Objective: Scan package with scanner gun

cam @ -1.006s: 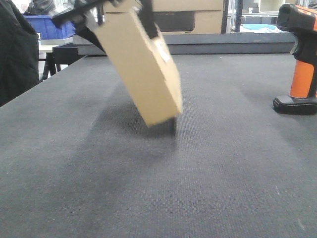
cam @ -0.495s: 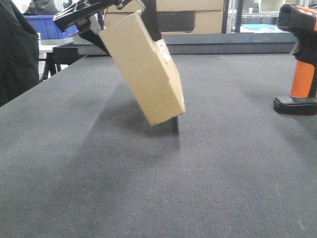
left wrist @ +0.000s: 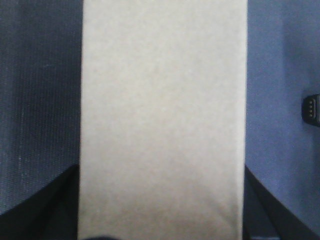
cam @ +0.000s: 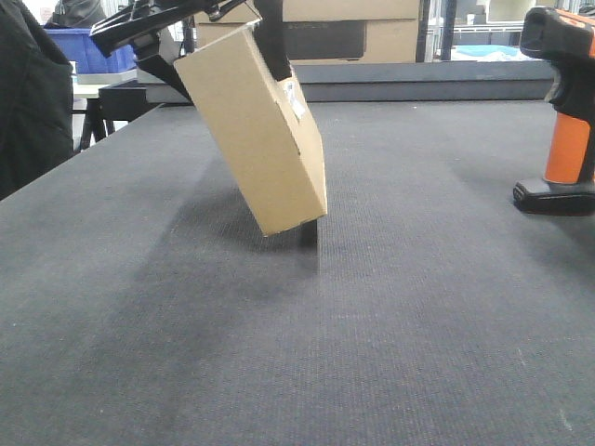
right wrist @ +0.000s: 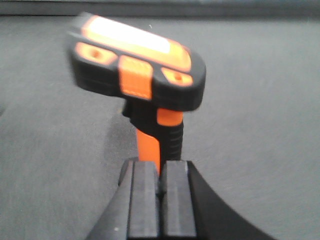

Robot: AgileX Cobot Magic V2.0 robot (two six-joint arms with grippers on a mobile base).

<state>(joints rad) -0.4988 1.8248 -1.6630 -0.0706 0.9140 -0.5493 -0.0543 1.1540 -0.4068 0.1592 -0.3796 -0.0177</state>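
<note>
Your left gripper (cam: 228, 70) is clamped on the upper end of the package (cam: 265, 149), one finger on each narrow side. The box hangs tilted, top toward 11 o'clock. Whether its lower corner touches the dark mat (cam: 390, 353) cannot be told. Open mat spreads toward 6 o'clock and across to the scanner gun (cam: 565, 121), which stands upright on its base at 3 o'clock. The mat's left edge lies at 9 o'clock, and brown cartons (cam: 372, 28) sit beyond the far edge at 12. Your right gripper (right wrist: 161, 200) has its fingers pressed together, empty, with the scanner's orange handle rising behind them.
</note>
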